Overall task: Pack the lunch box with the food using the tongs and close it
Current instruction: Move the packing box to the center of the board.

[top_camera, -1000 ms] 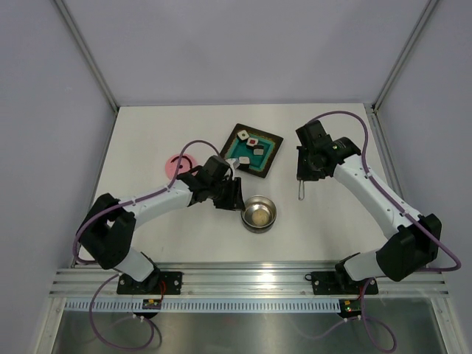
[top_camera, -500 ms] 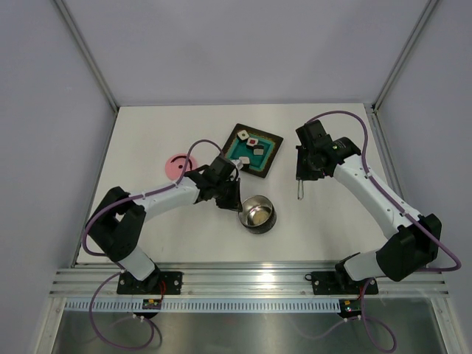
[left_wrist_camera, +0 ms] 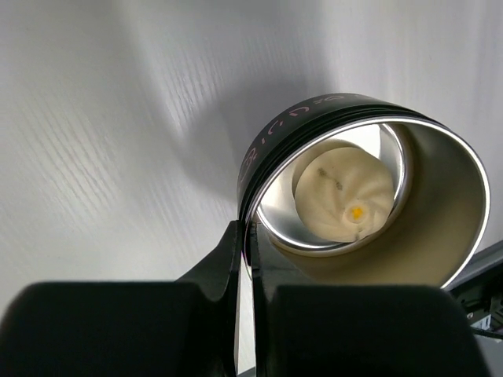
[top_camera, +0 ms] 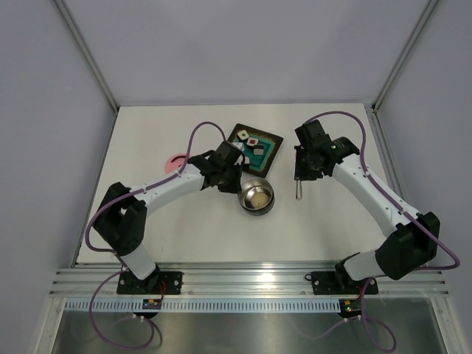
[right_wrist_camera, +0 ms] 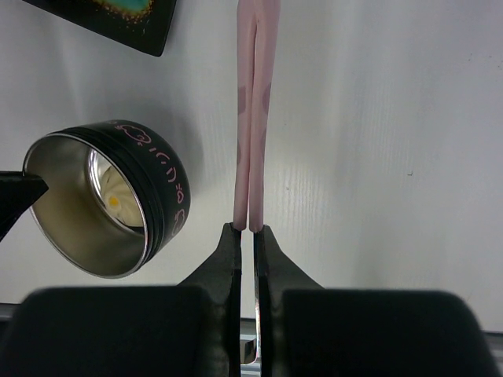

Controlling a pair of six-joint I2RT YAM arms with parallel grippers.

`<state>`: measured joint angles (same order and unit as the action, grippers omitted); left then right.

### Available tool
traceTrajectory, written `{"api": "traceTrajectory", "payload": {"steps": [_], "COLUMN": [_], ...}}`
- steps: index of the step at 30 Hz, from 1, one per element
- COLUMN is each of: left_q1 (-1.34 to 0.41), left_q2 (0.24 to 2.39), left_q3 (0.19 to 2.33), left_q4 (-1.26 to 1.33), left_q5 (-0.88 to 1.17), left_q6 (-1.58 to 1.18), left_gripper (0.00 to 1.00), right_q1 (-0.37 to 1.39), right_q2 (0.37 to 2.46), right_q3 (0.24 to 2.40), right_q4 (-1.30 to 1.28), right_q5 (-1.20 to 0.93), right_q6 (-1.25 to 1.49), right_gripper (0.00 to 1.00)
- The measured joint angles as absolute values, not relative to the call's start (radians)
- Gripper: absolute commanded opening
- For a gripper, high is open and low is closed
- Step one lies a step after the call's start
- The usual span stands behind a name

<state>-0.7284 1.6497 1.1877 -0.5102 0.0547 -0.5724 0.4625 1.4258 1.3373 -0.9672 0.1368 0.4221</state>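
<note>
clamping lunch box (top_camera: 256, 198), left gripper (left_wrist_camera: 245, 238) slid it toward tray (top_camera: 276, 147); right gripper (right_wrist_camera: 253, 229) pinches tongs (right_wrist_camera: 255, 118).

left gripper (top_camera: 235, 180) seemingly grips lunch box (top_camera: 257, 198) rim.

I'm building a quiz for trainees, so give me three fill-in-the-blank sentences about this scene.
1. The right gripper is shut on the ____.
2. The left gripper pinches the rim of the ____.
3. The pink lid lies flat on the ____.
Missing words: tongs; lunch box; table.
</note>
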Motion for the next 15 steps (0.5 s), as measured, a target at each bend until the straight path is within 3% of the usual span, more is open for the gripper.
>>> {"api": "traceTrajectory", "payload": {"steps": [11, 15], "left_q1": [-0.728, -0.728], "left_q2": [1.784, 1.825], "left_q3": [1.362, 1.405], "left_q4": [-0.658, -0.695], "left_q5": [-0.082, -0.11], "left_q6": [-0.519, -0.496], "left_gripper": [0.0, 0.06], "right_q1": [0.463, 0.463], "right_q2": [1.435, 1.439], "right_q3": [1.325, 1.321], "right_q4": [-0.961, -0.959], "right_q5": [0.128, 0.12], "right_q6": [0.422, 0.422], "right_gripper": [0.0, 0.0]}}
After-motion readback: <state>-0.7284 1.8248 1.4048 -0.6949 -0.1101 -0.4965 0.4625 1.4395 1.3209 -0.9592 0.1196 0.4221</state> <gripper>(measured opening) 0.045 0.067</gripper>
